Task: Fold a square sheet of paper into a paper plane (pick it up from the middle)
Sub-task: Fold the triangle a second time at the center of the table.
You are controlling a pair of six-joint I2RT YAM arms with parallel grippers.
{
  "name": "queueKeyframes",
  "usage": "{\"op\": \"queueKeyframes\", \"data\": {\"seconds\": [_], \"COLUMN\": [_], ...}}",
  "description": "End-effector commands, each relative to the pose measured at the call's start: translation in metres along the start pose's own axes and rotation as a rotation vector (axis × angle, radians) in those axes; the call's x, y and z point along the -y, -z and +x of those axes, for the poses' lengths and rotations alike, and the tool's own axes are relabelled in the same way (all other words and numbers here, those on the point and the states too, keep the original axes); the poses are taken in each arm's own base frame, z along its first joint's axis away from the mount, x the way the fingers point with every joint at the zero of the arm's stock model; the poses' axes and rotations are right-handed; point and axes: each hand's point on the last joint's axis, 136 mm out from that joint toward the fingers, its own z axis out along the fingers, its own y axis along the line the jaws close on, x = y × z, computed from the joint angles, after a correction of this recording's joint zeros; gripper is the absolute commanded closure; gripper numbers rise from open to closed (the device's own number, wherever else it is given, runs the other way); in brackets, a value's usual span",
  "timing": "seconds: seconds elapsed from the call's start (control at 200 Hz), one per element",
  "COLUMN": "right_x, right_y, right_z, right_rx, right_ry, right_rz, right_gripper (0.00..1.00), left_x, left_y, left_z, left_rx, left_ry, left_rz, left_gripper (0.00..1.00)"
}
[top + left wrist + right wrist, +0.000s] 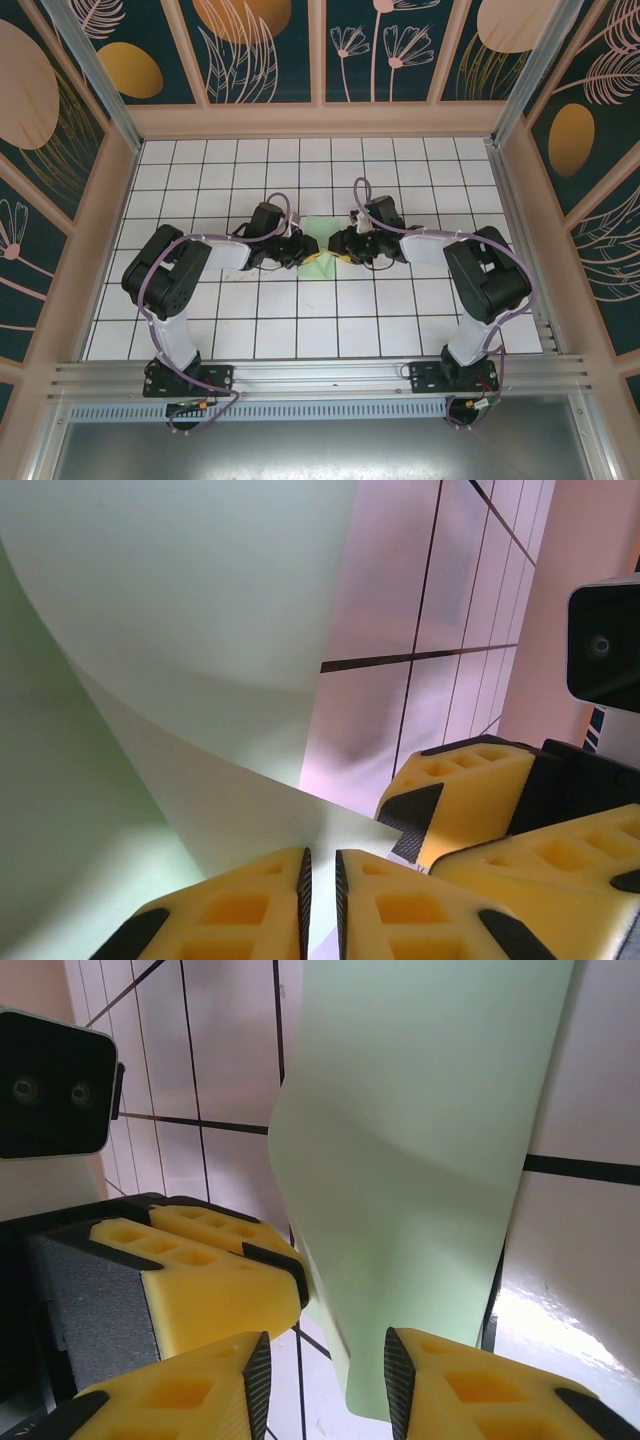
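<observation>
a: how many arms?
b: two, left arm point(172, 282) and right arm point(488, 272).
a: paper?
b: one square sheet of paper point(420, 1140), curled.
a: grippers?
b: two. left gripper point(322, 865) is slightly open around its edge; right gripper point(328, 1352) is spread, the sheet's end loose between the jaws.

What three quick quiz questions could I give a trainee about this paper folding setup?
1. True or false: the right gripper has its fingers apart with an edge of the paper between them.
2. What colour is the paper? A: pale green. B: red. C: dark blue.
3. Fill in: seen from above, the paper sits ___ the left gripper and the right gripper.
Key: 1 true; 2 A; 3 between.
</observation>
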Motion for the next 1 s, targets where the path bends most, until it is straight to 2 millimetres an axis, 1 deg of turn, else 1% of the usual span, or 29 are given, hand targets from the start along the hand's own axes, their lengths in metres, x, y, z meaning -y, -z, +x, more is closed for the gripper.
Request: {"op": "queueKeyframes", "data": {"seconds": [0.0, 0.155, 0.27, 0.33, 0.42, 0.485, 0.605, 0.771, 0.996], "right_x": [-0.008, -0.006, -0.006, -0.005, 0.002, 0.009, 0.021, 0.030, 0.036], "right_y": [-0.004, -0.010, -0.011, -0.011, -0.014, -0.015, -0.016, -0.018, -0.019], "right_z": [-0.005, -0.006, -0.007, -0.008, -0.012, -0.014, -0.016, -0.020, -0.028], "right_rx": [0.002, -0.009, -0.009, -0.005, 0.002, 0.008, 0.007, -0.002, 0.000], "right_ry": [0.026, 0.021, 0.021, 0.023, 0.007, 0.001, 0.011, 0.038, 0.058], "right_rz": [-0.029, -0.027, -0.029, -0.025, 0.010, 0.042, 0.089, 0.130, 0.159], "right_gripper": [0.64, 0.68, 0.73, 0.78, 0.91, 0.95, 0.96, 0.97, 0.97], "left_x": [-0.009, -0.009, -0.007, -0.007, -0.005, -0.003, 0.003, 0.009, 0.009], "left_y": [-0.001, -0.001, -0.001, -0.001, -0.001, 0.000, 0.000, -0.004, -0.009], "left_z": [0.002, 0.002, 0.002, 0.002, 0.001, 0.001, 0.001, 0.000, 0.000], "left_rx": [-0.006, -0.005, -0.005, -0.007, -0.006, -0.007, -0.014, -0.033, -0.056], "left_ry": [0.006, 0.005, 0.004, 0.003, 0.000, -0.004, -0.021, -0.033, -0.043], "left_rz": [-0.015, -0.015, -0.012, -0.011, -0.006, 0.000, 0.017, 0.049, 0.053], "left_gripper": [0.82, 0.82, 0.83, 0.82, 0.83, 0.82, 0.82, 0.82, 0.82]}}
